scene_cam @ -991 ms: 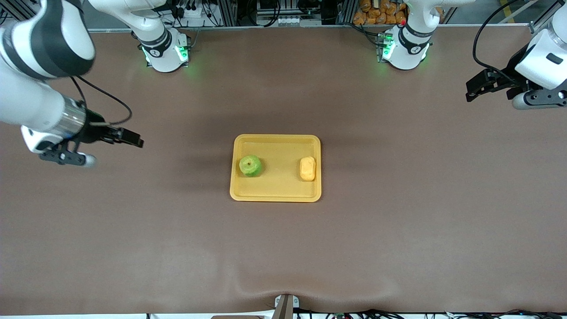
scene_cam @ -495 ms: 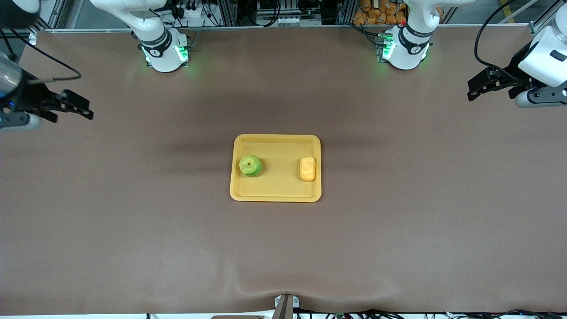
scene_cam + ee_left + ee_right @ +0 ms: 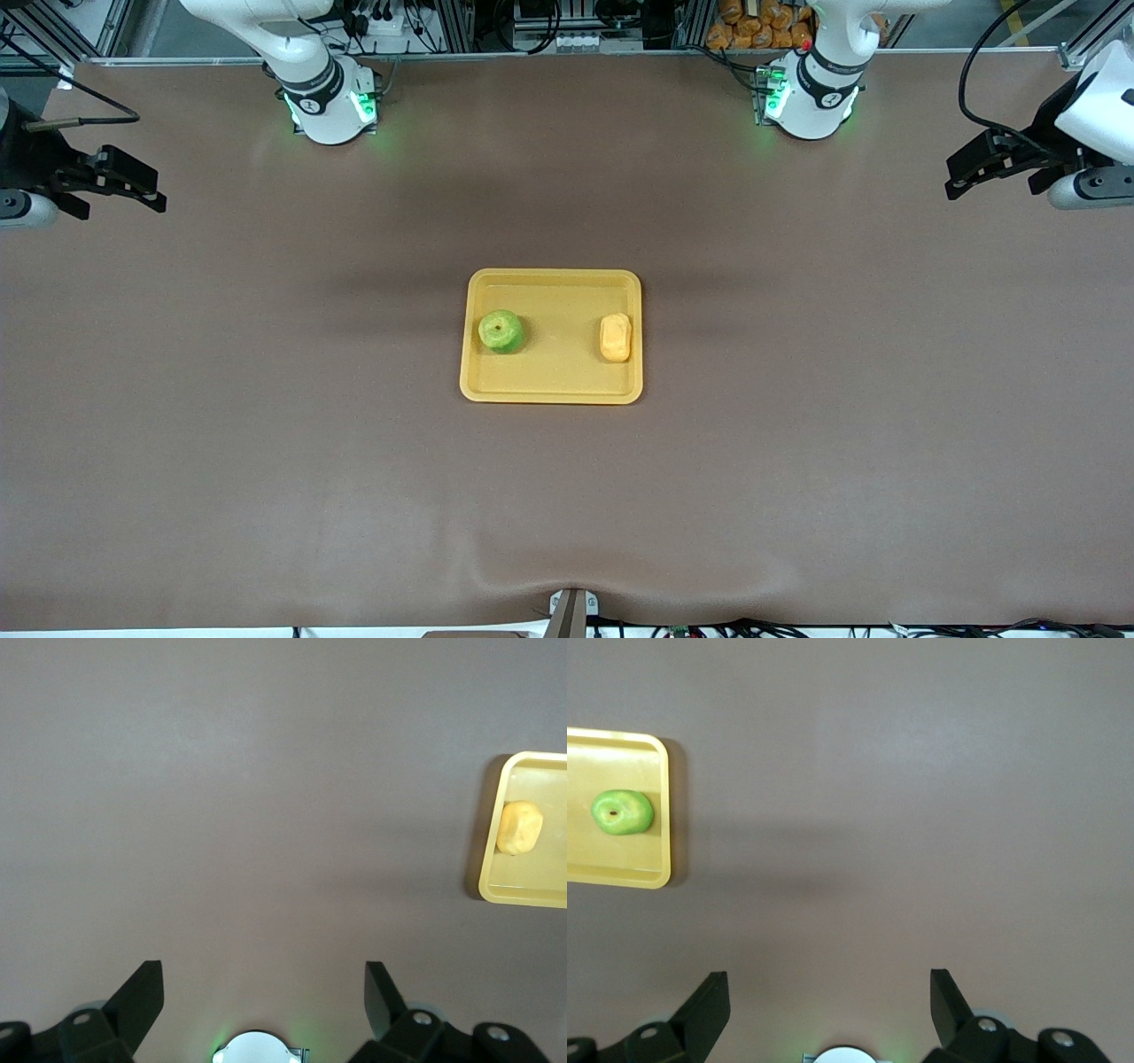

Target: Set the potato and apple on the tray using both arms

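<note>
The apple (image 3: 500, 331) and potato (image 3: 615, 338) lie on the tray (image 3: 554, 385) mid-counter (image 3: 266, 443). The left gripper (image 3: 961, 177) and the right gripper (image 3: 146, 190) hang over opposite counter ends, fingers apart and empty.

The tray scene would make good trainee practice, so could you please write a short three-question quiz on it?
1. True or false: the green apple and the potato both lie on the yellow tray.
2. Which item lies toward the left arm's end of the tray?
   A. apple
   B. potato
3. Fill in: the left end effector and the right end effector are both ____ and hold nothing, each over bare table near its own end.

Key: 1 true; 2 B; 3 open.
</note>
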Controlling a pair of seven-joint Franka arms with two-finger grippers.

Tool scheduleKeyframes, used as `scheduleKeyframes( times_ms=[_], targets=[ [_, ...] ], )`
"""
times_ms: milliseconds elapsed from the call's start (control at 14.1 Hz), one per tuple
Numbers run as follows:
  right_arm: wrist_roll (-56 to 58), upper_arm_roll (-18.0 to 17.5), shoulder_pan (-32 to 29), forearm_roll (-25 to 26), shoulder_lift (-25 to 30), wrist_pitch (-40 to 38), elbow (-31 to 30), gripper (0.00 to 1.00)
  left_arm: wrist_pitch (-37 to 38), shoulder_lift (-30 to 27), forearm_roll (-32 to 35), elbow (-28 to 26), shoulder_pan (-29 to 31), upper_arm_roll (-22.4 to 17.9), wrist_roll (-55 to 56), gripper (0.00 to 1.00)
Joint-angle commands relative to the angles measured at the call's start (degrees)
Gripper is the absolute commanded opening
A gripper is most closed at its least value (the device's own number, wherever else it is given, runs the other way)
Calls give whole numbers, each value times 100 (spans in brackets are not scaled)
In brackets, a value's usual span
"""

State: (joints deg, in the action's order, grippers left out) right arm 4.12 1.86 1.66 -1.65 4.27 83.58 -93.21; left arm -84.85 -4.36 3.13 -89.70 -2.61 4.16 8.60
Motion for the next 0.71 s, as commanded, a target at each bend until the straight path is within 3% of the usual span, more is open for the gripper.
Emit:
scheduleKeyframes(
  times_ms=[0,637],
  targets=[
    [45,-81,-96,121,-5,-211,83,100,135,155,-6,277,-11,-38,-52,100],
    [45,-89,-87,121,-40,-299,75,100,135,173,-6,278,-29,-29,-60,100]
  ],
)
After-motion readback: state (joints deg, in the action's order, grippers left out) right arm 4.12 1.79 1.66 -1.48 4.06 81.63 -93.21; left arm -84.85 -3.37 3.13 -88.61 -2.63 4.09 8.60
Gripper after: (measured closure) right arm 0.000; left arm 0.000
